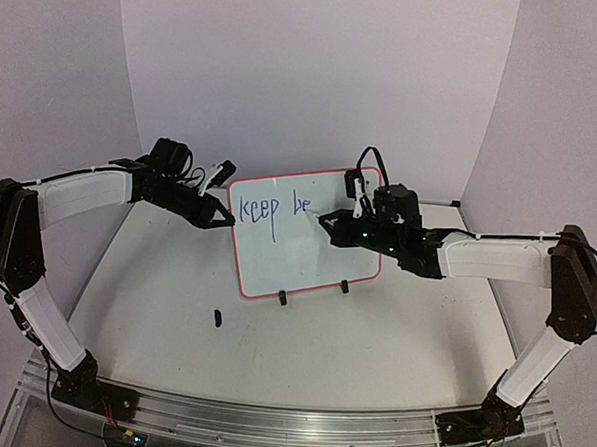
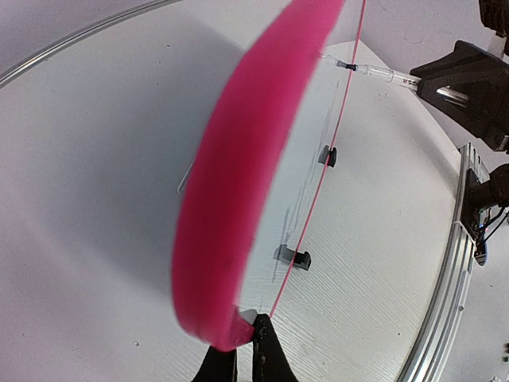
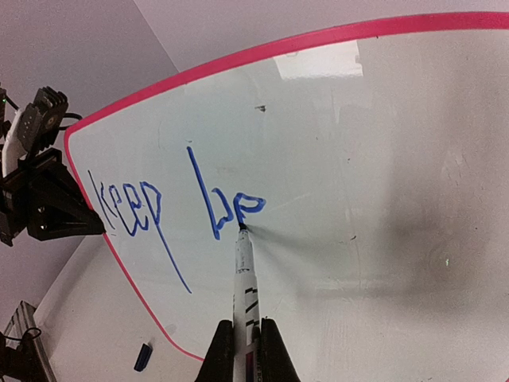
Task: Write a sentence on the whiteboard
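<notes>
right claw [image 3: 242, 338] pinches the marker [image 3: 242, 274], tip on the whiteboard [image 3: 374, 159] where the sentence [image 3: 147, 211] ends; left claw [image 2: 245, 341] clamps its left edge.

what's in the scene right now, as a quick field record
board: whiteboard standing on the table on two black feet
writing: blue "keep be" so far
left jaws: shut on the whiteboard's left edge
right jaws: shut on the marker, tip touching the board at the end of the "e"
loose item: small dark piece on the table in front of the board, possibly a cap
</notes>
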Controlling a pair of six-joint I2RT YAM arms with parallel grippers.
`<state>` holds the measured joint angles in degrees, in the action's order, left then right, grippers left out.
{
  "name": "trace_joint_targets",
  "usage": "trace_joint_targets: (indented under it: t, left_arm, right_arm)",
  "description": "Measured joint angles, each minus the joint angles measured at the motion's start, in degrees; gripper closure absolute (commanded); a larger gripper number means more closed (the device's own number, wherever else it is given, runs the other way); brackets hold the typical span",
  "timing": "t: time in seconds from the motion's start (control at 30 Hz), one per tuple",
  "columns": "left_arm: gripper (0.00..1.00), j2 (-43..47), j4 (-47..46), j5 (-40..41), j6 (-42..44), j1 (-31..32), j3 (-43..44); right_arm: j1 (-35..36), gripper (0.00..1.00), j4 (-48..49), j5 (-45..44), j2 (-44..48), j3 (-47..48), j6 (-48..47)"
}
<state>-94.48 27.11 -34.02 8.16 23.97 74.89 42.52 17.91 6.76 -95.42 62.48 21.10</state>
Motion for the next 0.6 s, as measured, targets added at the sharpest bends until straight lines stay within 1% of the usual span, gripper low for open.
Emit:
trace_joint_targets:
  t: [0.37,0.6]
  left_arm:
    - [1.00,-0.1,0.0,0.1,0.0,0.0,0.1]
    - [1.00,-0.1,0.0,0.1,0.1,0.2,0.1]
  right_arm:
    - [0.1,1.00,0.0,-0.7,0.3,-0.8,-0.1]
    - [0.1,1.00,-0.2,-2.6,2.9,-0.8,-0.7]
